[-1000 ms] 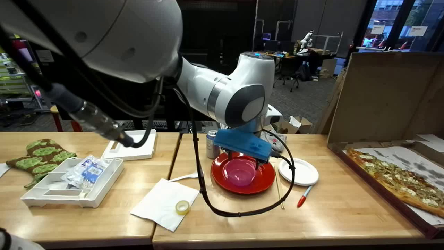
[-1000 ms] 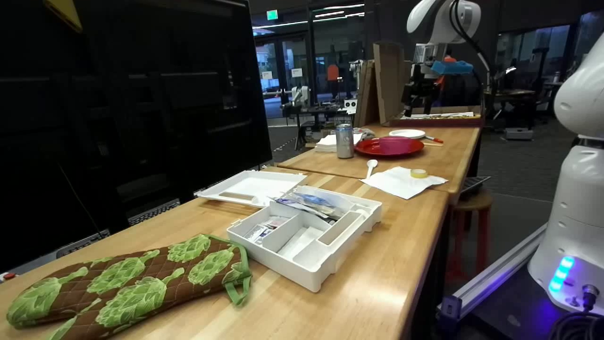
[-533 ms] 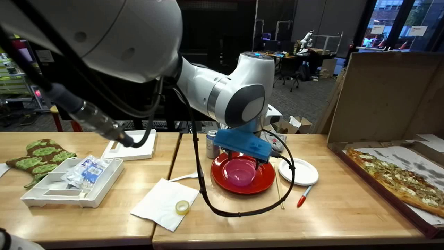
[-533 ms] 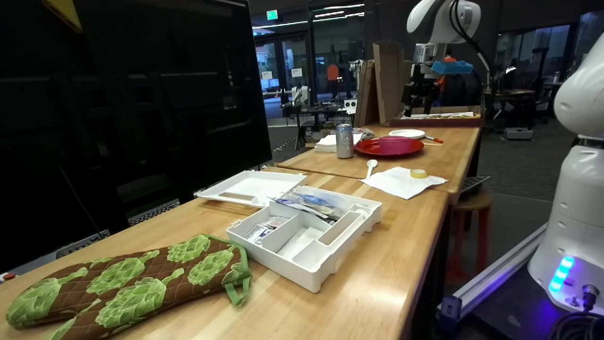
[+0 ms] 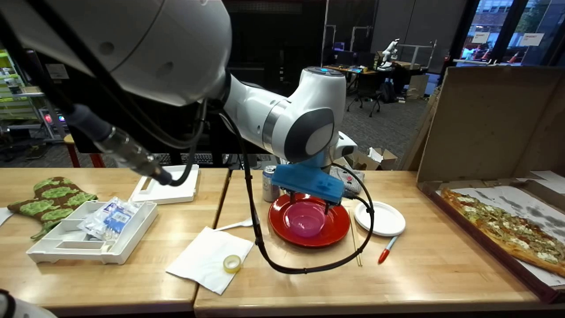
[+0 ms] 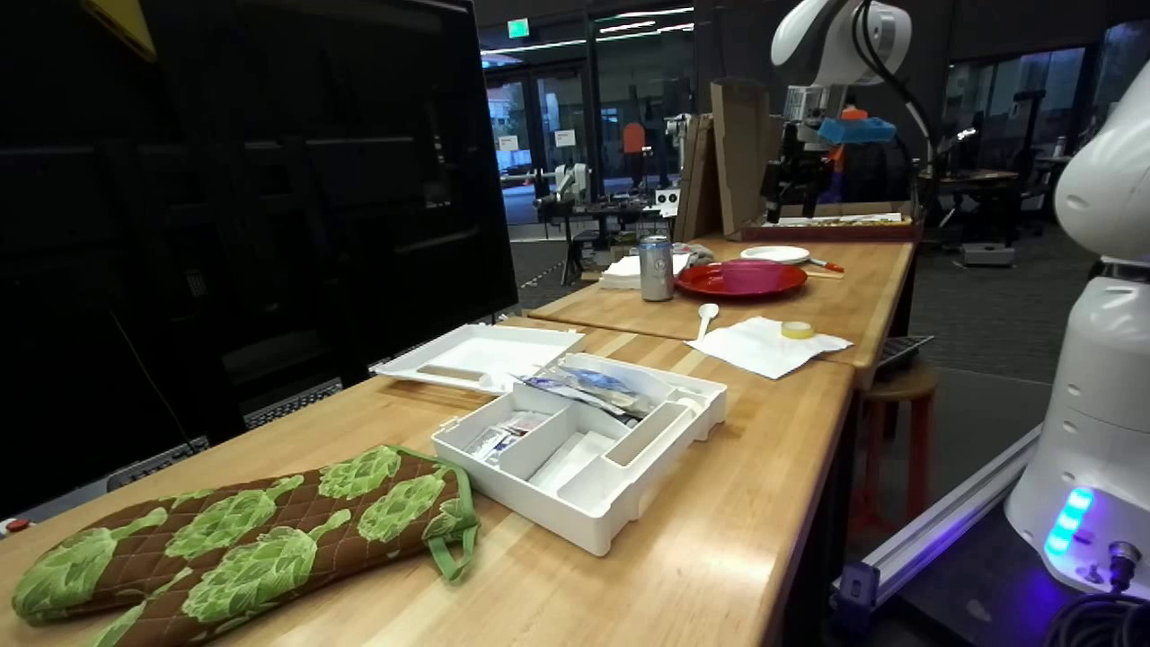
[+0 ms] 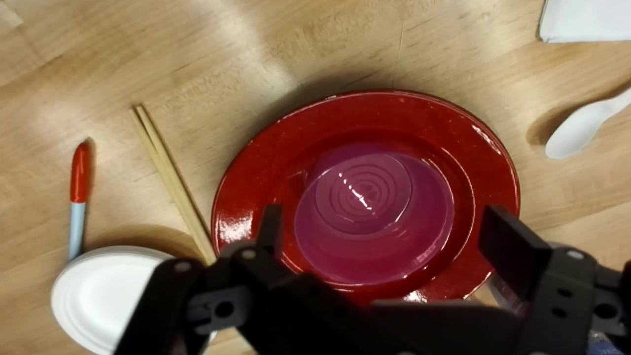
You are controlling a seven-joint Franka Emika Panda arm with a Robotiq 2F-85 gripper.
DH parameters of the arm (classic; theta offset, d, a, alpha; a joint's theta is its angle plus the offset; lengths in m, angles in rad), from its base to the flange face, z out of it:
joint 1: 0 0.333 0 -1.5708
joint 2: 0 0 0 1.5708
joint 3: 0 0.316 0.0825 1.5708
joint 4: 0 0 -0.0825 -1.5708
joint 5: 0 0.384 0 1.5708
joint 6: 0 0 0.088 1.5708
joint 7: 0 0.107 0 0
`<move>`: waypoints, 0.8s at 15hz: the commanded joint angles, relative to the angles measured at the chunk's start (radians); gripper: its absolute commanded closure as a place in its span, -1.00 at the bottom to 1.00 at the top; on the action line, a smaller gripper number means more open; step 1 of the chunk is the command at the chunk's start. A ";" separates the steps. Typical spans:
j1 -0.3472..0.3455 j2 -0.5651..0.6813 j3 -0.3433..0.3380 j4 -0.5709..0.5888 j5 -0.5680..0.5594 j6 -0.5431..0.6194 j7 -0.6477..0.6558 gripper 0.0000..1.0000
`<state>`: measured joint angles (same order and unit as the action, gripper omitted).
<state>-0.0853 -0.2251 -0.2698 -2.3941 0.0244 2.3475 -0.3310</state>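
Note:
My gripper (image 7: 382,217) is open above a red plate (image 7: 394,111), its black fingers (image 7: 512,251) wide apart with nothing between them. A translucent pink bowl (image 7: 365,256) rests on the plate. From the wrist it shows between and beyond the fingertips, and no contact is visible. In both exterior views the gripper (image 5: 309,204) (image 6: 791,212) hangs over the table with the blue piece on its wrist. The red plate (image 6: 696,280) and bowl (image 6: 753,277) sit well below it. Gripper parts hide the plate's near edge in the wrist view.
A can (image 5: 270,185) stands behind the plate. Chopsticks (image 7: 170,175), a red-capped marker (image 7: 79,187) and white plates (image 7: 111,296) lie to one side, a white spoon (image 7: 581,130) opposite. A napkin (image 5: 209,260) bears tape (image 5: 231,263). Also around: pizza box (image 5: 490,123), divided box (image 6: 575,512), oven mitt (image 6: 269,530).
Over the last half second the arm and gripper have shifted slightly to the left in both exterior views. The fingers stay apart, and the objects on the table have not moved.

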 commanded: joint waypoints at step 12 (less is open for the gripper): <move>-0.050 0.314 0.045 0.229 -0.005 0.070 0.117 -1.00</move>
<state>-0.1058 0.0119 -0.2500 -2.2557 0.0244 2.4738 -0.2482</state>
